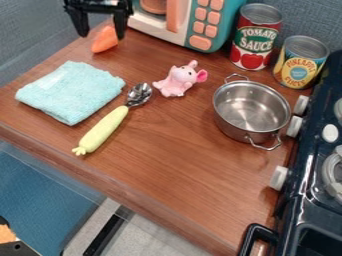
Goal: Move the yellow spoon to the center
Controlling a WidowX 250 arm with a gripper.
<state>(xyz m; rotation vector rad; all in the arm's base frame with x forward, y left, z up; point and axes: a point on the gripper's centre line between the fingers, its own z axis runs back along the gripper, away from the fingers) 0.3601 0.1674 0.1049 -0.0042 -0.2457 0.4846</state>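
Observation:
The black gripper (100,27) hangs at the upper left, its two fingers spread apart, above and around an orange object near the back edge of the wooden counter. The yellow spoon (105,128) lies aslant on the counter, left of the middle, with its pale yellow handle toward the front left and its metal bowl toward the back right. The spoon is well in front of the gripper, and the two do not touch.
A folded light blue cloth (70,92) lies left of the spoon. A pink toy (178,80) sits behind right, a steel pot (251,111) stands right, and two cans (256,37) and a toy microwave (190,22) stand behind. The dark stove (307,175) borders the right.

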